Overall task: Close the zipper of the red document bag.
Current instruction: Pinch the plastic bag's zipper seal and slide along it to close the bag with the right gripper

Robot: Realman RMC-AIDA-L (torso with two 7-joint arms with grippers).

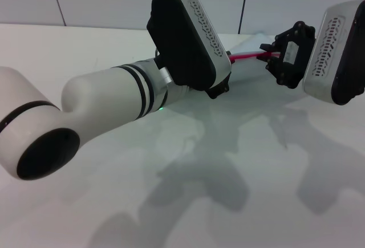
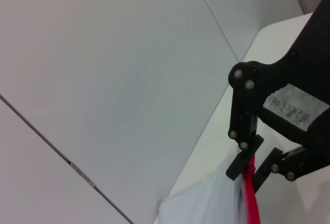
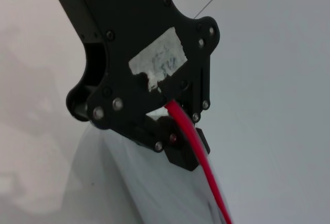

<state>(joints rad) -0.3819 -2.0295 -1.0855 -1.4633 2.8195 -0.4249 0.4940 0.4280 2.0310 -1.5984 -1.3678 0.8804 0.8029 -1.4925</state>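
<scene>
Above the white table (image 1: 239, 162), the red document bag (image 3: 149, 183) hangs lifted between both arms, its zipper (image 1: 248, 57) stretched taut from the left gripper (image 1: 223, 82) to the right gripper (image 1: 272, 54), each with fingers pinched closed on that red strip.

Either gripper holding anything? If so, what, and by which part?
Both hold the red document bag by its zipper edge: left gripper and right gripper pinch the red strip.

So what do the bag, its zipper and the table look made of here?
Bag: thin, translucent pale-blue plastic, light passing through, likely flexible. Zipper: bright red strip, probably plastic or fabric tape; can't tell. Table: smooth, matte white, showing soft shadows; material unclear.
</scene>
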